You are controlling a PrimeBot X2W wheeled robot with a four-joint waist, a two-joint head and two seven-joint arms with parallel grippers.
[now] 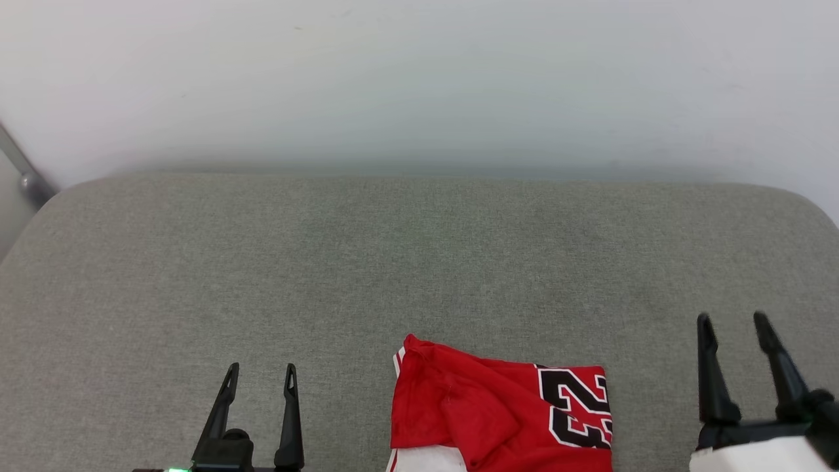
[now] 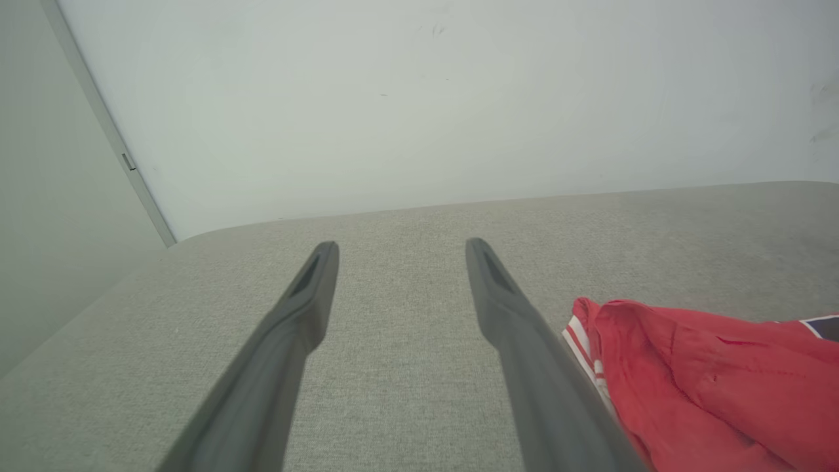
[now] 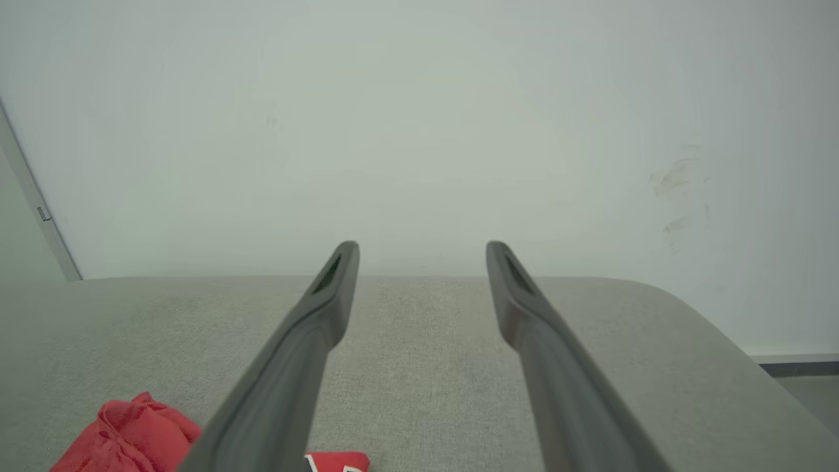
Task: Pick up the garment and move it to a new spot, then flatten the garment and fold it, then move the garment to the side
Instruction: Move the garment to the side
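Grey woven upholstery (image 1: 419,262) fills most of my head view, a broad padded surface with rounded far corners set against a pale, plain wall (image 1: 419,78). At 10 o'clock a grey metal bar (image 1: 19,167) runs down diagonally beside the cushion's corner.

At 6 o'clock I see the garment (image 1: 472,406), a bright red T-shirt, lying bunched and loosely folded at the near edge, cut off by the frame's bottom. Black numerals edged in white (image 1: 577,406) show on its 3 o'clock side, a white sleeve patch (image 1: 426,459) sits at its lower corner, and red-and-white striped trim (image 1: 397,360) runs along its 9 o'clock edge.

At 7 o'clock I have the left gripper (image 1: 262,368), fingers spread apart and holding nothing, clear of the shirt. At 4 o'clock the right gripper (image 1: 732,318) stands the same way, fingers wide with nothing between them, also apart from the fabric. The shirt lies between the two.

On my left wrist view the spread fingers frame bare upholstery, with the red cloth at 4 o'clock just beside one finger. On my right wrist view the shirt peeks in at 7 o'clock, and faint scuff marks (image 3: 675,190) smudge the wall at 2 o'clock.
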